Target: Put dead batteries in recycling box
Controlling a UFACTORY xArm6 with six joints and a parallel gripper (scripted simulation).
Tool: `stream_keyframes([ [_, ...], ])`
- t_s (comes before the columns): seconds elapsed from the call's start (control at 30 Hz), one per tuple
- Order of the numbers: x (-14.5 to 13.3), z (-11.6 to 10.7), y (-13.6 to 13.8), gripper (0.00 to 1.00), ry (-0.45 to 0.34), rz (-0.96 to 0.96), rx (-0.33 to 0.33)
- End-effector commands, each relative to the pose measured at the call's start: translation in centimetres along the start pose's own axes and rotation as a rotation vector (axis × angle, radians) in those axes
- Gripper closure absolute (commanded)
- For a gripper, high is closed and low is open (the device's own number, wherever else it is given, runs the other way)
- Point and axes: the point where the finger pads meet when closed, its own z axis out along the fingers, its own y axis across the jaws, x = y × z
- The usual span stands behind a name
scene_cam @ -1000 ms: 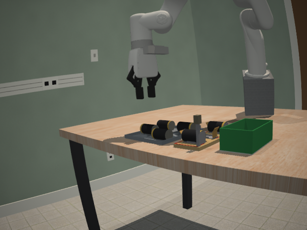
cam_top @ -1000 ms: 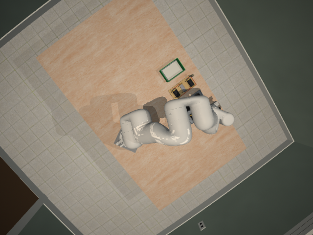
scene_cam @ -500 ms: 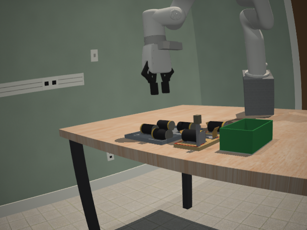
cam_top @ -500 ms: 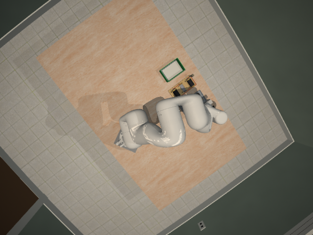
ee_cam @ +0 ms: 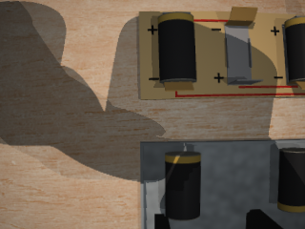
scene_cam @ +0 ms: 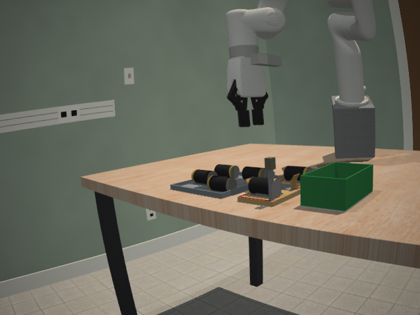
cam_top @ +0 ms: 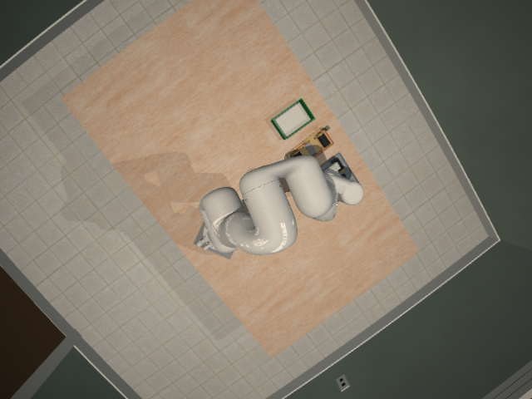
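You have the white arm's black-fingered gripper [scene_cam: 250, 117] hanging high above the wooden table [scene_cam: 210, 216], well apart from everything on it. Its fingers [scene_cam: 243, 117] stand half spread, with only air between them, so the hand grasps nothing.

Below it, in the exterior view, you see the flat grey tray [scene_cam: 189, 187] near the table's front edge. Four black cylinder batteries with gold end bands lie on it: one at the left [scene_cam: 201, 175], one behind [scene_cam: 226, 170], one at the front and one at the right. The wrist view shows only two of the tray's batteries, one at the lower middle [ee_cam: 182, 186] and one cut by the right edge [ee_cam: 292, 180], both lying flat on the grey tray [ee_cam: 229, 176].

Just beside the tray is the tan holder board with red wire lines [scene_cam: 268, 202]. In the wrist view this board [ee_cam: 145, 57] carries one black battery [ee_cam: 176, 47] seated in its left holder between the plus and minus marks. The middle holder [ee_cam: 237, 53] shows bare grey metal, and a further battery [ee_cam: 295, 48] is partly visible at the right edge. You cannot see the bulb clearly in any view.

The green open-topped recycling box [scene_cam: 335, 189] stands upright and level on the table, just beside the board on its other side. From the top view its inside [cam_top: 293, 119] looks pale and shows no battery.
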Motion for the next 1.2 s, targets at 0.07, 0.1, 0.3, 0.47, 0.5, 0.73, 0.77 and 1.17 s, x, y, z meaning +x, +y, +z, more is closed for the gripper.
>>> stream_keyframes([
  [0.07, 0.1, -0.2, 0.0, 0.49, -0.002, 0.001, -0.005],
  [0.1, 0.1, -0.2, 0.0, 0.49, -0.002, 0.001, -0.005],
  [0.3, 0.1, -0.2, 0.0, 0.49, -0.002, 0.001, -0.005],
  [0.47, 0.1, -0.2, 0.0, 0.49, -0.002, 0.001, -0.005],
  [0.5, 0.1, -0.2, 0.0, 0.49, -0.002, 0.001, -0.005],
  [0.73, 0.1, 4.2, 0.0, 0.49, -0.002, 0.001, -0.005],
  [0.77, 0.1, 5.2, 0.1, 0.49, -0.002, 0.001, -0.005],
  [1.17, 0.1, 7.7, 0.1, 0.49, -0.002, 0.001, -0.005],
])
